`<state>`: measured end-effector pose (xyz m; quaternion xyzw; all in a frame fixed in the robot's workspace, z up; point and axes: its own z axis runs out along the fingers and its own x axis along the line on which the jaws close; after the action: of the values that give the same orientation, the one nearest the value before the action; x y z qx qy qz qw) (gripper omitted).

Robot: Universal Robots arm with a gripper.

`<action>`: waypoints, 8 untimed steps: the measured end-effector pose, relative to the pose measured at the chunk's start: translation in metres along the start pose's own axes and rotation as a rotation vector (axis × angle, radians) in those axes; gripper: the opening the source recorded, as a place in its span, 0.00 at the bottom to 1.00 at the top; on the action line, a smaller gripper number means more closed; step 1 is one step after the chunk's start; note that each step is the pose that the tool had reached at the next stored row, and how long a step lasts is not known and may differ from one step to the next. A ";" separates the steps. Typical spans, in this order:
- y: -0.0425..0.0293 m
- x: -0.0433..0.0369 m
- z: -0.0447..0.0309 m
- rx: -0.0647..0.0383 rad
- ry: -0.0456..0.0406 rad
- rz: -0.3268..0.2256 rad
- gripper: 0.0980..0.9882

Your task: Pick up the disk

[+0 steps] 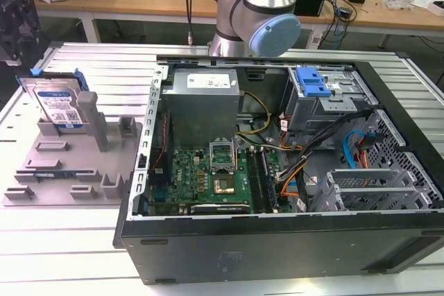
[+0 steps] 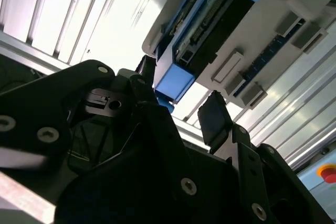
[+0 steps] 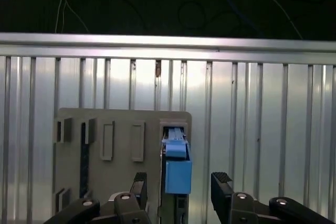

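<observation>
Disk [image 1: 59,104] upright on grey fixture plate [image 1: 62,171], silver, white-and-blue label, blue side rails, gripper [image 3: 180,184] wide open, holding nothing, near its blue rail.

Bright, even light, strong glare on slatted table [image 2: 115,30], soft shadows

You have a ribbed aluminium table [image 1: 62,247] carrying a grey fixture plate [image 1: 66,166] toward the exterior view's left and, just beside it to the right, an open black computer case [image 1: 277,247].
</observation>
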<state>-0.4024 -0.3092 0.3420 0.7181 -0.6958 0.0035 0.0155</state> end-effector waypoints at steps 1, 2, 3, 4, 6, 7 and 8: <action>-0.0001 0.0004 0.0013 0.000 0.0000 0.000 0.57; -0.0001 0.0007 0.0024 0.000 0.0000 0.000 0.57; -0.0005 0.0013 0.0036 0.000 0.0000 0.000 0.57; -0.0008 0.0018 0.0043 0.000 0.0000 0.000 0.57; -0.0019 0.0034 0.0062 0.000 0.0001 0.000 0.57; -0.0022 0.0035 0.0083 0.000 0.0000 0.000 0.57; -0.0023 0.0034 0.0109 0.000 0.0000 0.000 0.57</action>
<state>-0.4002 -0.3129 0.3312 0.7180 -0.6959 0.0035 0.0155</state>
